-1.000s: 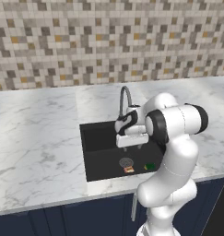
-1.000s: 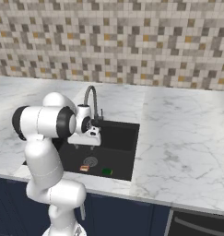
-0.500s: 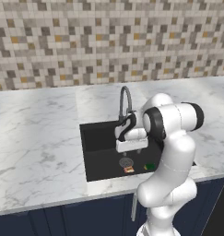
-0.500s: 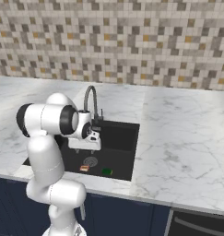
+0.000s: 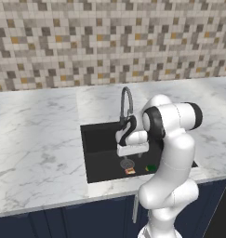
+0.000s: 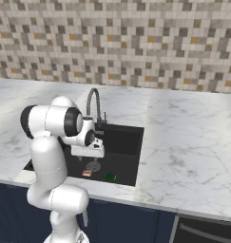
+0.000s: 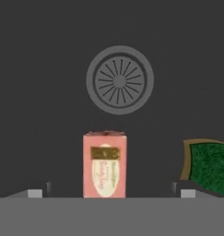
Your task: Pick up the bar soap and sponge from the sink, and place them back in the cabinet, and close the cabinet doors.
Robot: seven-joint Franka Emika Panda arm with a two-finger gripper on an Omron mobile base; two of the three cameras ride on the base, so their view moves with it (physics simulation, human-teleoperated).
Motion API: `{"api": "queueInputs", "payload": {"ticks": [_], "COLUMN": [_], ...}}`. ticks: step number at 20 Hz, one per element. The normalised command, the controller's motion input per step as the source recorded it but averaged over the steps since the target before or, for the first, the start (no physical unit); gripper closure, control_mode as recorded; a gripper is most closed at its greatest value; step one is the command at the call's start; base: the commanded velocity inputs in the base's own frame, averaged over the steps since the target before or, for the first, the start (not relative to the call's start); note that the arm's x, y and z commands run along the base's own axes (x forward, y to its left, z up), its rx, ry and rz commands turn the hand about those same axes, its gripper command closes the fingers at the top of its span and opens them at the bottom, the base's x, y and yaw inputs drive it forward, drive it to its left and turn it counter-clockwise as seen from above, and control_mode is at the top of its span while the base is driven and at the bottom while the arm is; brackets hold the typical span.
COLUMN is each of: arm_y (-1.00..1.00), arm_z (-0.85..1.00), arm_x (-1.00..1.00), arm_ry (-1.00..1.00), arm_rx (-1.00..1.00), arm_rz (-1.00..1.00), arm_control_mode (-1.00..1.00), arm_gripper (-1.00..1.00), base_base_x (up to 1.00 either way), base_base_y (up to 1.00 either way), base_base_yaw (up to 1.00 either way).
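The bar soap, a small orange-red block with a whitish label, lies on the floor of the black sink just in front of the round drain. To its right lies the green sponge with its yellow edge. My gripper hangs open inside the basin, pointing straight down, with the fingertips wide apart on either side of the soap and above it. From the base I see the gripper over the soap, with the sponge beside it. The cabinet and its doors are in view below the counter.
A curved grey faucet rises at the sink's back edge, close behind my hand. White marble counter surrounds the basin, under a mosaic tile wall. Navy base cabinets run below the counter's front edge.
My hand has sunk a little lower into the sink, toward the soap. The jaws have stayed wide open. Soap and sponge have not moved.
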Motion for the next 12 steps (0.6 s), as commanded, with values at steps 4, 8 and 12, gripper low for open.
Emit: {"api": "queueInputs", "payload": {"ticks": [4, 8, 12], "arm_y": [0.00, 0.00, 0.00], "arm_z": [-0.20, -0.21, -0.20], "arm_x": [0.00, 0.01, 0.00], "arm_ry": [0.00, 0.00, 0.00], "arm_rx": [0.00, 0.00, 0.00], "arm_rz": [0.00, 0.00, 0.00], "arm_control_mode": [-1.00, -1.00, -1.00], "arm_gripper": [-1.00, -1.00, -1.00], "base_base_x": [0.00, 0.00, 0.00], "base_base_y": [0.00, 0.00, 0.00], "base_base_yaw": [0.00, 0.00, 0.00]}}
